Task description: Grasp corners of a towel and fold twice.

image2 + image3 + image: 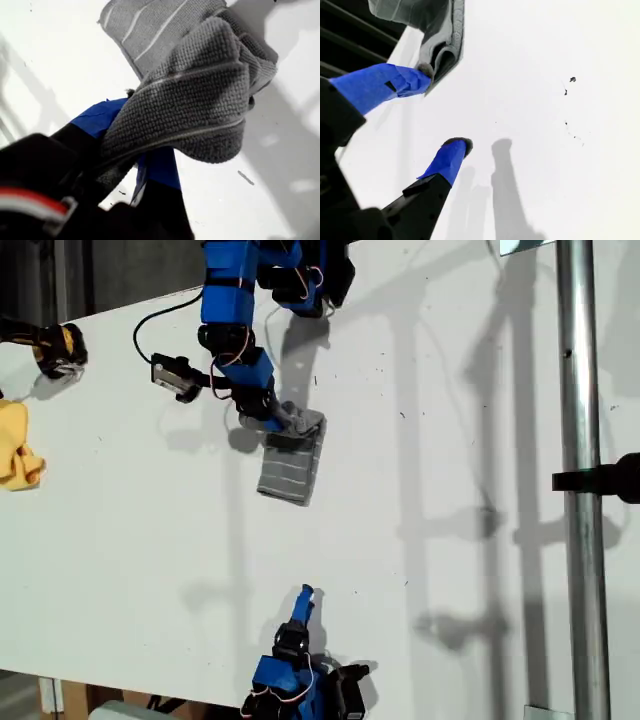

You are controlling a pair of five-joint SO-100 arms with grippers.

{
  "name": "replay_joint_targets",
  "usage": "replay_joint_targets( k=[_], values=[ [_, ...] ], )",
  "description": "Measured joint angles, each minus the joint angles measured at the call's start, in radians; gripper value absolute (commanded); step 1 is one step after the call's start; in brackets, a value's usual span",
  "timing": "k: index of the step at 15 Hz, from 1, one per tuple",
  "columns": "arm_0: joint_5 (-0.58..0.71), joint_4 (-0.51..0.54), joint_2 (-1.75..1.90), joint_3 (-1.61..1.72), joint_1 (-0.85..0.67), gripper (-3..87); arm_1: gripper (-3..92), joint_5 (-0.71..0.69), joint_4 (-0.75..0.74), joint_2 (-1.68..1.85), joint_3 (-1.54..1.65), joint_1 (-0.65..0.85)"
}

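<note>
Pinching towel, my first hand

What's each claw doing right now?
My first gripper: closed on the towel.
My second gripper: open, empty.

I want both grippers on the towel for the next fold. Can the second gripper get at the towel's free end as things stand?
Probably yes: my second gripper is open, with only bare table between it and the towel. My first gripper holds the far end.
</note>
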Motion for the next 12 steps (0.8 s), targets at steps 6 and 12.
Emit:
replay_joint_targets(
  k=[6, 12],
  values=[
    [0.000, 0.000, 0.000, 0.000, 0.000, 23.5, -0.2, -0.037, -0.140, -0.367, -0.187, 0.000],
    [0.000, 0.000, 0.002, 0.000, 0.000, 23.5, 39.4, -0.133, -0.055, -0.811, -0.626, 0.000]
  ],
)
